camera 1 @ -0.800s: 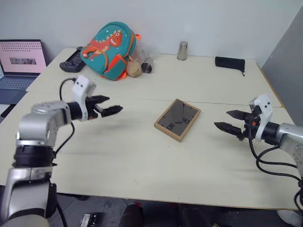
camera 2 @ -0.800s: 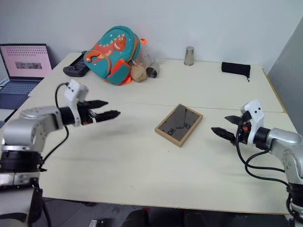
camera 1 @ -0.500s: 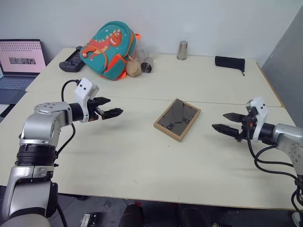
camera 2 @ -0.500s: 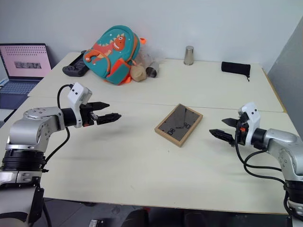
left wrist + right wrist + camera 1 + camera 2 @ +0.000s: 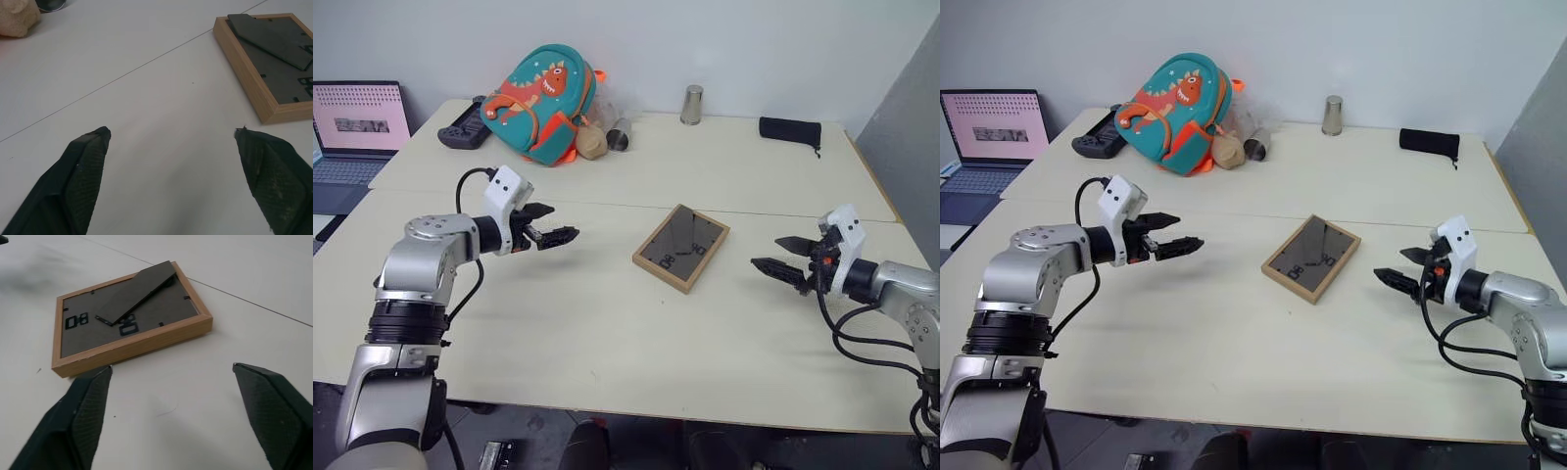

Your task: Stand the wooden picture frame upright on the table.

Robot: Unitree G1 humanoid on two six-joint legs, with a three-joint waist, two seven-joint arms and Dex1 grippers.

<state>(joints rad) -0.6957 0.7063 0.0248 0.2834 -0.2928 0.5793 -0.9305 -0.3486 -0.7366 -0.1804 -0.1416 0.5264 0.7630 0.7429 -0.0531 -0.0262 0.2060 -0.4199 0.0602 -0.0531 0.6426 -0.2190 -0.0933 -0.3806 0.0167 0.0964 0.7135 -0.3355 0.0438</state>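
Observation:
The wooden picture frame (image 5: 680,248) lies flat, face down, in the middle of the table (image 5: 607,333). Its dark back panel with the fold-out prop faces up. My left gripper (image 5: 566,221) hovers open to the frame's left, fingers pointing at it, a good gap away. On the frame's other side my right gripper (image 5: 765,251) is open too and aimed at it. The left wrist view has the frame (image 5: 274,73) beyond the spread gripper (image 5: 172,131). In the right wrist view the frame (image 5: 127,318) lies just past the open gripper (image 5: 172,367).
A teal dinosaur backpack (image 5: 538,103), a game controller (image 5: 463,125), a metal cup (image 5: 691,105) and a black pouch (image 5: 790,128) sit along the table's far side. A laptop (image 5: 357,127) stands off the far left. A seam crosses the tabletop behind the frame.
My left gripper has moved a little to the right, closer to the frame. The right gripper has barely shifted. The frame has not moved.

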